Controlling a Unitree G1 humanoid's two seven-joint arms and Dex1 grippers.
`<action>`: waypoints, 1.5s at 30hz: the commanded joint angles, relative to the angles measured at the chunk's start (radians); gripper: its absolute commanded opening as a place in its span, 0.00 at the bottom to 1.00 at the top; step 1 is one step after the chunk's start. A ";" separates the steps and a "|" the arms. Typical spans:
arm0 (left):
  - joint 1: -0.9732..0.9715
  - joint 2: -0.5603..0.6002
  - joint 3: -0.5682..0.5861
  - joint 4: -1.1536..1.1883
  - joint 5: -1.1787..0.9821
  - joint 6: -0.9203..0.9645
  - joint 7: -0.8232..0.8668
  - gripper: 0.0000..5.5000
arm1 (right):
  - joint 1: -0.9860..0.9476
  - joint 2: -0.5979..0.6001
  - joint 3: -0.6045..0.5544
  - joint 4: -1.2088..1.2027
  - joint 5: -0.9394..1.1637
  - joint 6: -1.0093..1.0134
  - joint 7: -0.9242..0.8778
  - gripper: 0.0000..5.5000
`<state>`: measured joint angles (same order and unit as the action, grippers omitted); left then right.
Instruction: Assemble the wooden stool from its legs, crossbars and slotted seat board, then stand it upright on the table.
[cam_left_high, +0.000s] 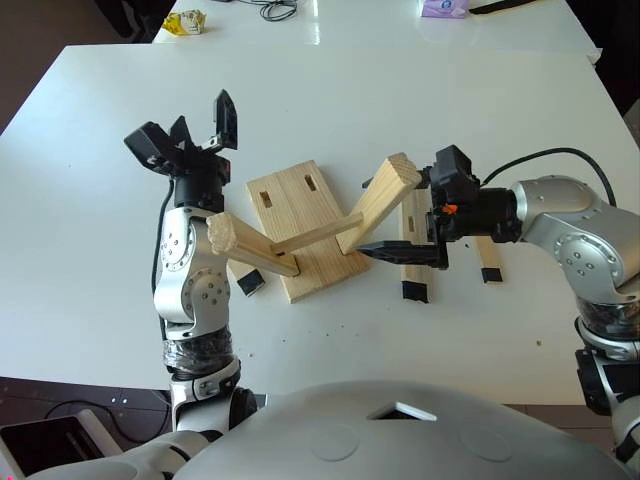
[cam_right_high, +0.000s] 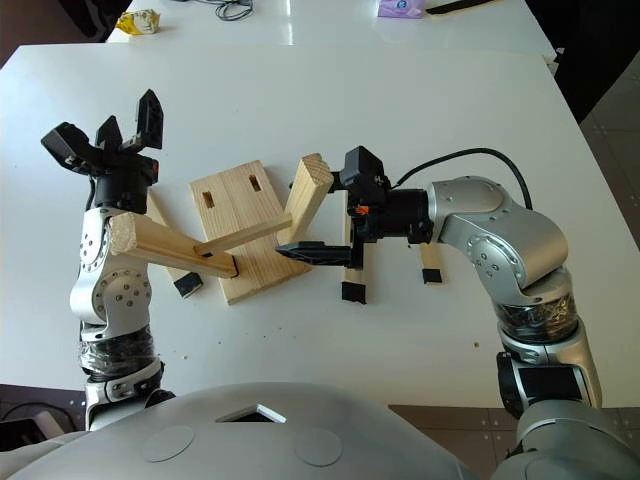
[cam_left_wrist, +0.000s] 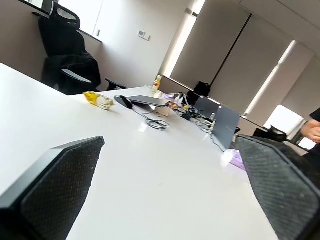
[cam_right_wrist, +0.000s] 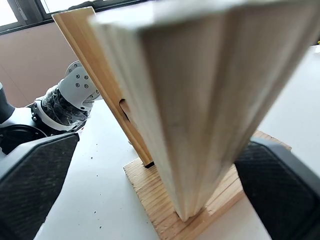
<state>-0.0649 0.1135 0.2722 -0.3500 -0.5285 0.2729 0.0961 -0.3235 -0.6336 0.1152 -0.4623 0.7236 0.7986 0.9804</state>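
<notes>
Where the slotted seat board (cam_left_high: 310, 215) lies: flat on the table (cam_left_high: 420, 110) between the two arms, with two slots showing near its far edge.
Leg frame: two legs joined by a crossbar (cam_left_high: 312, 237). The right leg (cam_left_high: 383, 198) stands tilted with its lower end on the board, and the left leg (cam_left_high: 255, 247) slants up off the board's near left corner.
Handling: probably light, stiff, dry wood that will not slip. The push-fit joints look likely to rack or pull apart if the frame is swung by one end, so mid-leg, close to the crossbar joint, seems the safest hold.
Right gripper (cam_left_high: 370, 217): fingers spread to either side of the right leg, with a gap visible at one pad, so it is not pinching.
Left gripper (cam_left_high: 185, 120): raised above the table, fingers spread, holding nothing.
Spare legs (cam_left_high: 414, 275): lying on the table beneath the right gripper, black-footed.
Hard to make out: whether the right leg's end sits in a slot, whether the left leg rests on the left arm, and the dark-footed piece (cam_left_high: 248, 283) under it.
</notes>
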 joint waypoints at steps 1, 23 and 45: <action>0.109 0.179 0.023 0.052 0.128 0.121 -0.043 0.88 | 0.023 0.003 -0.030 -0.002 -0.004 -0.015 -0.033 0.98; -0.027 0.645 -0.426 0.200 0.563 0.083 -0.607 0.88 | 0.036 0.059 -0.039 -0.017 -0.007 -0.113 -0.095 0.98; -0.319 0.438 -0.568 0.700 0.723 -0.205 -0.653 0.88 | 0.012 0.081 -0.001 -0.006 -0.005 -0.104 -0.088 0.98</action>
<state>-0.3728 0.5870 -0.2550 0.2596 0.1600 0.0790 -0.5462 -0.2926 -0.5538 0.1113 -0.4730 0.7197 0.6867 0.8974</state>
